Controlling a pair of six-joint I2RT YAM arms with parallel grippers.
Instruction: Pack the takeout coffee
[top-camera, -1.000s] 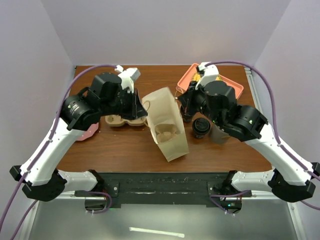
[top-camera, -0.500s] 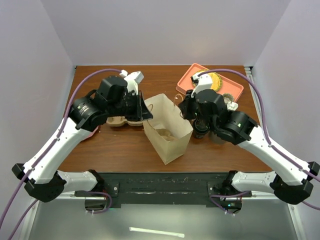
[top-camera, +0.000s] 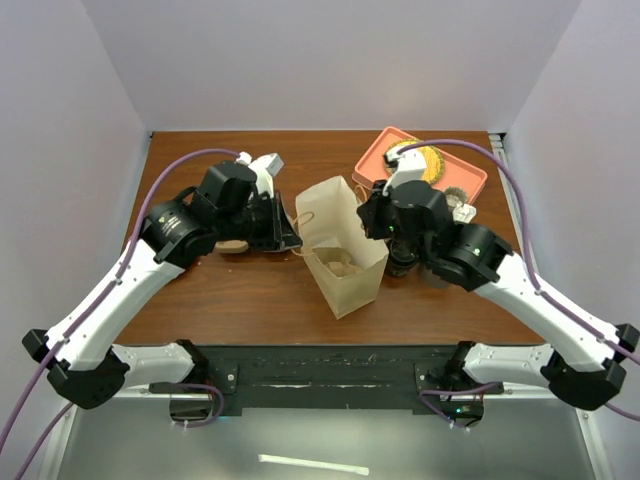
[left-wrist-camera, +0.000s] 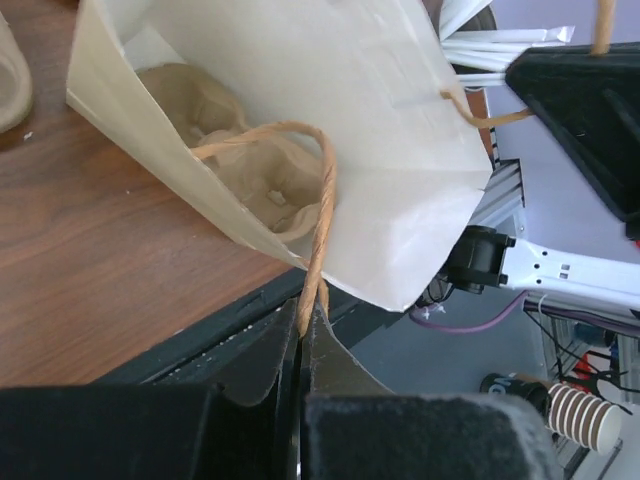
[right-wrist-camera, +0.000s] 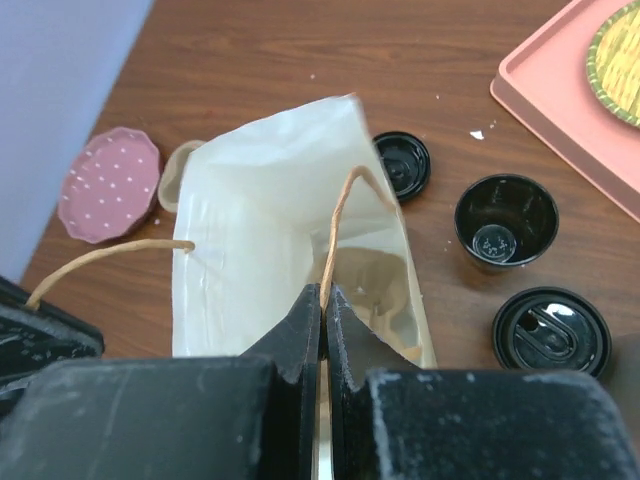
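A tan paper bag (top-camera: 342, 252) stands open mid-table with a pulp cup carrier (right-wrist-camera: 385, 288) inside it. My left gripper (left-wrist-camera: 303, 322) is shut on one twine handle (left-wrist-camera: 322, 215) of the bag; in the top view it (top-camera: 291, 241) is at the bag's left. My right gripper (right-wrist-camera: 324, 296) is shut on the other handle (right-wrist-camera: 341, 225), at the bag's right in the top view (top-camera: 368, 218). A lidded black coffee cup (right-wrist-camera: 549, 331) stands right of the bag. An open black cup (right-wrist-camera: 506, 221) and a loose black lid (right-wrist-camera: 403, 165) are beside it.
A pink tray (top-camera: 463, 171) with a yellow plate is at the back right. A second pulp carrier (top-camera: 233, 244) lies left of the bag, and a pink dotted plate (right-wrist-camera: 108, 183) beyond it. A grey cup of white utensils (left-wrist-camera: 497, 52) stands by the right arm.
The bag has gone from leaning over toward the front to standing upright. Both grippers have kept hold of its handles and shifted with it.
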